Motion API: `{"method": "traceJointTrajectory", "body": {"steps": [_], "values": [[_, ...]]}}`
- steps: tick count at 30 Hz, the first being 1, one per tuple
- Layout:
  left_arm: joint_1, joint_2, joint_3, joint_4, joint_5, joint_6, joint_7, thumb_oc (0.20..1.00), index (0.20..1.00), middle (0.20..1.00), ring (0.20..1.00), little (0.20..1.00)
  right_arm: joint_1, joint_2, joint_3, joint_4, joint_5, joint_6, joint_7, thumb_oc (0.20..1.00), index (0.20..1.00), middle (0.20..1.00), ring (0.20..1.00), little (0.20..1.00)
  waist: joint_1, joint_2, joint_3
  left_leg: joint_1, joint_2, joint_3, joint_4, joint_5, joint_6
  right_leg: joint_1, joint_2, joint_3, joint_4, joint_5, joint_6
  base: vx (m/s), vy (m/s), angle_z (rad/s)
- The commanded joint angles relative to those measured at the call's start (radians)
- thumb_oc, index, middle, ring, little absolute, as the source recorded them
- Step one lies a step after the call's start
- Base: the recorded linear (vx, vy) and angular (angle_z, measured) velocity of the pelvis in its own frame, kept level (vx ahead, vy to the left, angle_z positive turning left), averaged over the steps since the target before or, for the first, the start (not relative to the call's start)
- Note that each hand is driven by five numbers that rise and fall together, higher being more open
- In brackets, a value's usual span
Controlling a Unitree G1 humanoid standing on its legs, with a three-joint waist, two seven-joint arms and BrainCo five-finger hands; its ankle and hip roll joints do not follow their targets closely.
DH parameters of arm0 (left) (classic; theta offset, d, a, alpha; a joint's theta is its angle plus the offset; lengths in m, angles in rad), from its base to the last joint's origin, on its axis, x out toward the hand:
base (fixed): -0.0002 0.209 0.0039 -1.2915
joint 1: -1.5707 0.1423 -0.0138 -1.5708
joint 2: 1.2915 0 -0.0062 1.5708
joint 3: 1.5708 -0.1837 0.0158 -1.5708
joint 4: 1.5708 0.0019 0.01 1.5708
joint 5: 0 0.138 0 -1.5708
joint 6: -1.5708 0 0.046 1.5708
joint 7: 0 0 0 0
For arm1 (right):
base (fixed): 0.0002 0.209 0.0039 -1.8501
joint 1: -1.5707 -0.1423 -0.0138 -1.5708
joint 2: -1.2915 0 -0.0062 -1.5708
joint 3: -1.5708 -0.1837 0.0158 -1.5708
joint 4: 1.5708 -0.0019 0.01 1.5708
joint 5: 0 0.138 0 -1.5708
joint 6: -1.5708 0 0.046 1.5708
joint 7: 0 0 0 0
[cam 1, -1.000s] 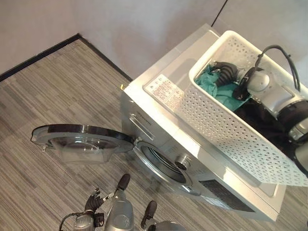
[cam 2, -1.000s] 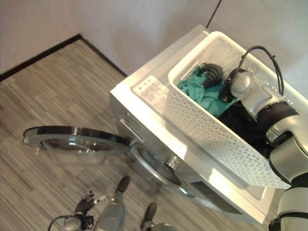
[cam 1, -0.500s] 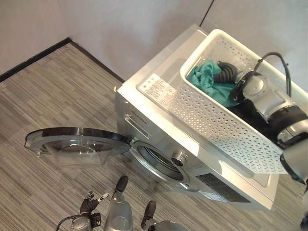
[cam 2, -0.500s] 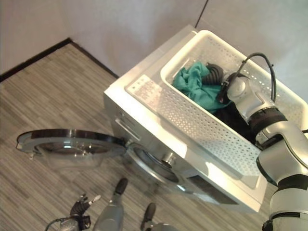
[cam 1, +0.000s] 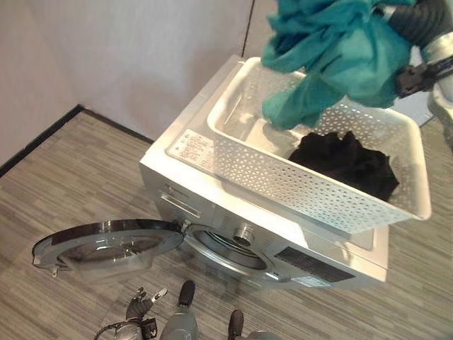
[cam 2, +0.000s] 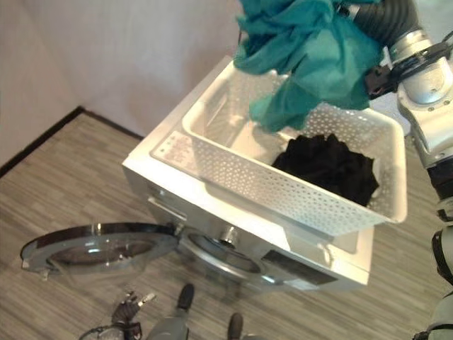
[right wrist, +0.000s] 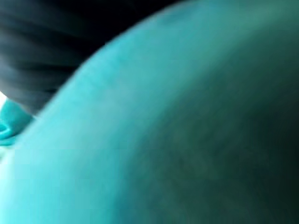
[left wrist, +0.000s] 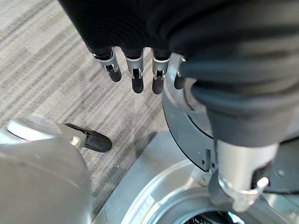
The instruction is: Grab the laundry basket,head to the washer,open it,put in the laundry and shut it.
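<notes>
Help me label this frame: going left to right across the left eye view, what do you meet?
Open washer door → washer → white laundry basket with black clothes inside, teal garment lifted above it → right hand.

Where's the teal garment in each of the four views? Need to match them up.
Left eye view: teal garment at top centre-right, hanging above the white basket.
Right eye view: teal garment at top centre, above the same basket.
Left wrist view: not in it.
Right wrist view: teal cloth very close across the picture.
Shared landmark: black laundry in the basket, in both eye views.
</notes>
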Motion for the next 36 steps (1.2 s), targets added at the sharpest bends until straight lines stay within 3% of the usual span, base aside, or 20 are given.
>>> {"method": "traceJointTrajectory", "body": {"steps": [1,9,15,21,24,28,29,30,32,33,35,36], "values": [[-0.001,0.027,-0.023,0.054,0.041,-0.027,0.021,1.000,1.000,1.000,1.000,1.000,0.035,-0.024,-0.110,-0.096,0.027,-0.094,-0.098,0.200,0.200,0.200,0.200,0.200,0.017,-0.047,-0.078,0.062,0.038,0.016,0.004,-0.145,-0.007,-0.059,-0.098,-0.006,0.002,0.016,0.082,0.02,0.046,-0.08],[-0.005,0.029,-0.025,0.061,0.112,-0.016,0.049,1.000,1.000,1.000,1.000,1.000,0.136,0.004,-0.302,-0.294,-0.065,-0.150,-0.215,0.200,0.200,0.200,0.200,0.200,-0.008,-0.035,-0.110,0.102,0.015,0.052,0.004,-0.173,0.022,-0.056,-0.118,0.036,0.011,0.029,0.099,0.01,0.074,-0.14],[-0.006,0.027,0.006,0.083,0.130,-0.013,0.063,1.000,1.000,1.000,1.000,1.000,0.214,0.030,-0.404,-0.439,-0.121,-0.169,-0.251,0.200,0.200,0.200,0.200,0.200,-0.017,-0.033,-0.125,0.125,-0.002,0.083,0.004,-0.181,0.037,-0.063,-0.133,0.069,0.024,0.042,0.106,0.00,0.066,-0.23],[0.000,0.002,0.016,0.069,0.144,-0.019,0.077,1.000,1.000,1.000,1.000,1.000,0.323,0.139,-0.544,-0.647,-0.198,-0.220,-0.302,0.200,0.200,0.200,0.200,0.200,-0.030,-0.015,-0.134,0.152,-0.020,0.118,0.004,-0.197,0.059,-0.076,-0.149,0.101,0.046,0.054,0.122,0.00,0.084,-0.22],[0.002,0.001,0.011,0.060,0.148,-0.018,0.076,1.000,1.000,1.000,1.000,1.000,0.355,0.151,-0.579,-0.680,-0.220,-0.217,-0.307,0.200,0.200,0.200,0.200,0.200,-0.028,-0.015,-0.136,0.156,-0.025,0.119,0.004,-0.199,0.064,-0.078,-0.153,0.101,0.056,0.053,0.124,0.00,0.085,-0.17],[-0.008,-0.011,-0.020,0.038,0.172,-0.019,0.076,1.000,1.000,1.000,1.000,1.000,0.419,0.198,-0.644,-0.734,-0.296,-0.224,-0.360,0.200,0.200,0.200,0.200,0.200,-0.043,-0.003,-0.121,0.177,-0.052,0.117,0.004,-0.204,0.089,-0.114,-0.178,0.121,0.156,0.059,0.138,-0.05,0.186,0.00],[-0.006,-0.011,-0.030,0.034,0.180,-0.020,0.075,1.000,1.000,1.000,1.000,1.000,0.417,0.200,-0.646,-0.731,-0.311,-0.217,-0.375,0.200,0.200,0.200,0.200,0.200,-0.049,0.000,-0.117,0.190,-0.062,0.118,0.004,-0.218,0.094,-0.121,-0.186,0.131,0.166,0.066,0.146,-0.08,0.198,-0.17],[-0.002,-0.012,-0.046,0.026,0.191,-0.023,0.073,1.000,1.000,1.000,1.000,1.000,0.405,0.207,-0.631,-0.718,-0.320,-0.207,-0.388,0.200,0.200,0.200,0.200,0.200,-0.054,0.000,-0.108,0.196,-0.083,0.129,0.004,-0.217,0.100,-0.143,-0.207,0.144,0.165,0.126,0.155,-0.10,0.257,-0.27],[0.005,-0.012,-0.054,0.024,0.198,-0.024,0.072,1.000,1.000,1.000,1.000,1.000,0.394,0.209,-0.620,-0.706,-0.326,-0.202,-0.398,0.200,0.200,0.200,0.200,0.200,-0.050,0.004,-0.108,0.206,-0.091,0.142,0.004,-0.231,0.103,-0.146,-0.218,0.151,0.155,0.146,0.164,-0.06,0.148,-0.50],[0.008,-0.009,-0.062,0.015,0.201,-0.024,0.068,1.000,1.000,1.000,1.000,1.000,0.387,0.213,-0.607,-0.702,-0.326,-0.193,-0.397,0.200,0.200,0.200,0.200,0.200,-0.052,0.004,-0.100,0.202,-0.099,0.152,0.004,-0.220,0.104,-0.165,-0.232,0.150,0.158,0.190,0.168,-0.08,0.128,-0.72],[0.007,-0.001,-0.065,0.015,0.211,-0.019,0.065,1.000,1.000,1.000,1.000,1.000,0.390,0.224,-0.598,-0.700,-0.325,-0.187,-0.397,0.200,0.200,0.200,0.200,0.200,-0.049,0.020,-0.093,0.202,-0.094,0.166,0.004,-0.225,0.110,-0.178,-0.230,0.135,0.182,0.163,0.160,-0.12,0.138,-0.60],[0.009,0.009,-0.059,0.018,0.226,-0.012,0.064,1.000,1.000,1.000,1.000,1.000,0.400,0.231,-0.600,-0.711,-0.329,-0.184,-0.390,0.200,0.200,0.200,0.200,0.200,-0.044,0.038,-0.090,0.194,-0.087,0.178,0.004,-0.219,0.114,-0.170,-0.226,0.085,0.239,0.106,0.139,-0.13,0.104,-0.44]]}}
